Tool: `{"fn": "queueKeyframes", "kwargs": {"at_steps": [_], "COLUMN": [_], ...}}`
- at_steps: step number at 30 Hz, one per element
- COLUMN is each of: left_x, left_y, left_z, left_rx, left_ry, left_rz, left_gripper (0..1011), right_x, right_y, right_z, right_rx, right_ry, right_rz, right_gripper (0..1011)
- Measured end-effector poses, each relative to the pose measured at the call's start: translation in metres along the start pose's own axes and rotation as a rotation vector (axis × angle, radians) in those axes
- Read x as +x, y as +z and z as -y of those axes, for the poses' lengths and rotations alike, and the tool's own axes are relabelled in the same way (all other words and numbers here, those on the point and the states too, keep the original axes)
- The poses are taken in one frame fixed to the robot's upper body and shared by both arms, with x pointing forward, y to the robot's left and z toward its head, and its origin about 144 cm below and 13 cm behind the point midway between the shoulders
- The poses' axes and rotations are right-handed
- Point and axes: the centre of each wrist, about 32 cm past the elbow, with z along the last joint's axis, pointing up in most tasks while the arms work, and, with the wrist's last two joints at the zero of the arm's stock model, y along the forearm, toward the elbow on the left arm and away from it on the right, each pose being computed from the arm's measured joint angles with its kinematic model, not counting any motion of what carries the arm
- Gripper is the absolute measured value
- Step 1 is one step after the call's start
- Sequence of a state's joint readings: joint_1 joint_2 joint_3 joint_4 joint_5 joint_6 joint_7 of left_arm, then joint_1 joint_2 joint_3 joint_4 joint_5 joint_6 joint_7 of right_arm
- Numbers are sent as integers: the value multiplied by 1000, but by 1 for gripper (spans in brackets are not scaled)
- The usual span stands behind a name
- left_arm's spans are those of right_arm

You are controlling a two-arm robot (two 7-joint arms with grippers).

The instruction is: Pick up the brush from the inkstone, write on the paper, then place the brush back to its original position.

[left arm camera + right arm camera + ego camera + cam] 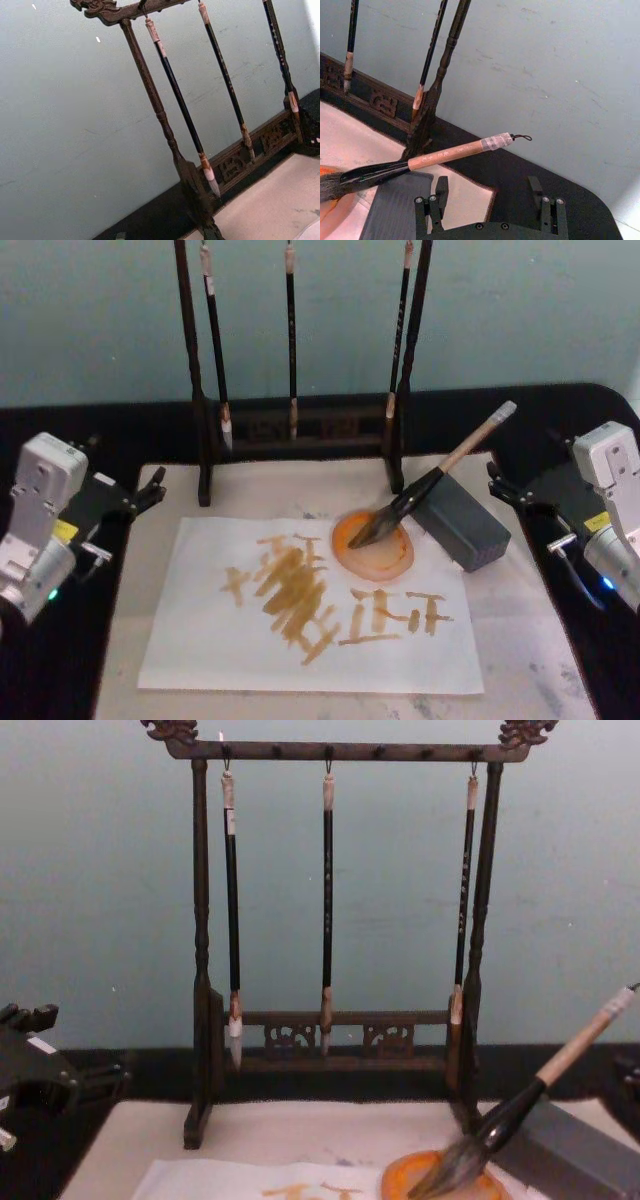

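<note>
1. The large calligraphy brush (432,480), with grey bristles and a tan handle, rests tip-down in a round orange dish (395,555). Its shaft lies across a dark grey inkstone block (470,530), and the handle points to 2 o'clock.
2. The white paper (200,640), streaked with orange-yellow strokes, lies at 7 o'clock of the dish.
3. The left gripper (148,492) at 9 o'clock and the right gripper (505,488) at 3 o'clock flank the paper, jaws apart and empty.
4. The right wrist view adds the handle's cord loop (521,137), and the chest view adds the wooden rack's carved top bar (350,751).
</note>
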State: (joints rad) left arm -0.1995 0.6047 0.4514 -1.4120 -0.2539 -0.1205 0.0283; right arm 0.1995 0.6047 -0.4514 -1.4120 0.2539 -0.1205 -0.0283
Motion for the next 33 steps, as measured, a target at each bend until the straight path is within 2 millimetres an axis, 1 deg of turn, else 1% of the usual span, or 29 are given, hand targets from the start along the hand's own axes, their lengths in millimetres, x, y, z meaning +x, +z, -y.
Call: {"fn": "queueKeyframes", "kwargs": {"at_steps": [33], "left_x": [0], "left_y": [0], "left_z": [0], "left_rx": [0], "left_ry": [0], "left_rz": [0], "left_gripper": [1009], "right_x": [0], "right_y": [0], "right_z": [0], "right_rx": [0], "right_ry": [0], "right_rz": [0], "right_gripper": [1000]}}
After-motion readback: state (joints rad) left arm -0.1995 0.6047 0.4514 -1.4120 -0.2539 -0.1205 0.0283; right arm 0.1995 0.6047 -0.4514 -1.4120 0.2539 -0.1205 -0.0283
